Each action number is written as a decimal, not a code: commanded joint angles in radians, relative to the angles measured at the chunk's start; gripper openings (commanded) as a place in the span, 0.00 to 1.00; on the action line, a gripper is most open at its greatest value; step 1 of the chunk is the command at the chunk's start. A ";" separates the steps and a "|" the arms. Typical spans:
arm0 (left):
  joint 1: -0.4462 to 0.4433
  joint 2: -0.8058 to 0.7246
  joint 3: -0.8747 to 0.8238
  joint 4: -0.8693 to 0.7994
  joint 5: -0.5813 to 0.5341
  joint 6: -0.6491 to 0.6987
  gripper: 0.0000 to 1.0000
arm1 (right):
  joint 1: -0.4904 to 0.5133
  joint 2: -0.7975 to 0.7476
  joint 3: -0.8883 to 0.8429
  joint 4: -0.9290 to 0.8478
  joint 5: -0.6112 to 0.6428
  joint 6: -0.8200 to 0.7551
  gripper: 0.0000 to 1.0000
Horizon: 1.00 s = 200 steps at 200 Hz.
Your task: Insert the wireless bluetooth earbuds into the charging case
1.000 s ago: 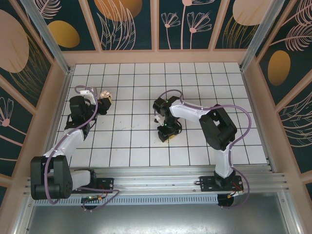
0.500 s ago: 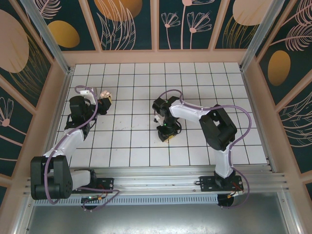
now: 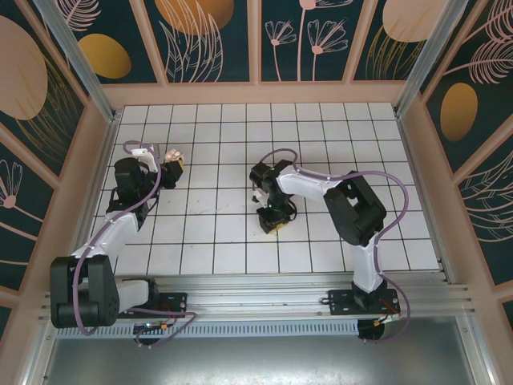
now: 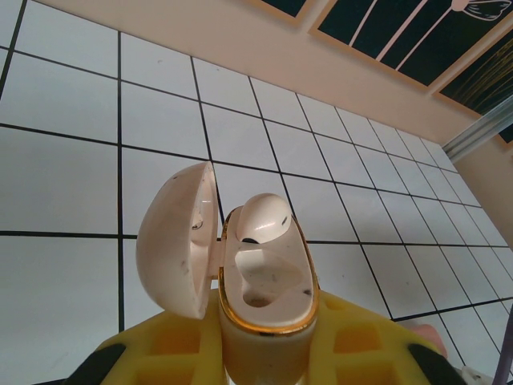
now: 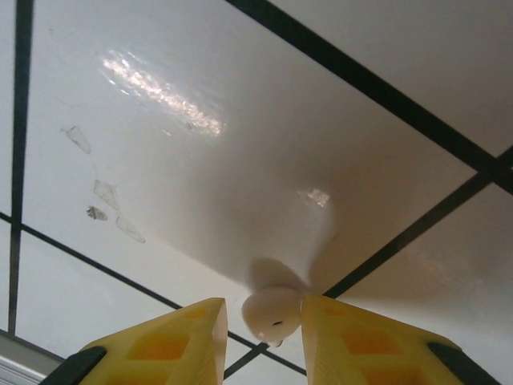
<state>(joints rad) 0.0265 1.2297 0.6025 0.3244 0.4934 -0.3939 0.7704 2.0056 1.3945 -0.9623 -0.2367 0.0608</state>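
My left gripper is shut on the pale-pink charging case, held upright at the far left of the table. Its lid hangs open to the left. One earbud sits in the far slot and the near slot is bare. In the right wrist view, another earbud lies on a white tile at a crossing of black lines. My right gripper is low over it near the table's middle. The right pad touches the earbud, while a thin gap is left at the other pad.
The white tiled floor is walled by pink boards with dark floral panels. A metal rail runs along the near edge by the arm bases. Faint scuff marks mark the tile past the right gripper.
The right gripper's jaws have narrowed around the earbud on the floor, and its arm has shifted slightly left. The left arm and the case have stayed still.
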 commanded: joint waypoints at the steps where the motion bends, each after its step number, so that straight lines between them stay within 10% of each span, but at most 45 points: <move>1: 0.005 0.001 0.031 -0.001 0.017 0.004 0.10 | 0.006 0.025 -0.014 0.007 0.000 0.015 0.28; 113: 0.001 -0.009 0.026 0.018 0.043 0.015 0.10 | -0.010 -0.092 -0.049 0.099 0.017 0.042 0.23; 200: -0.147 -0.057 -0.076 0.286 0.262 0.205 0.09 | -0.081 -0.439 -0.144 0.679 -0.078 0.068 0.21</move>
<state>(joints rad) -0.0986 1.2221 0.5674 0.4694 0.6540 -0.2901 0.7052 1.6344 1.3014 -0.5266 -0.2611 0.1116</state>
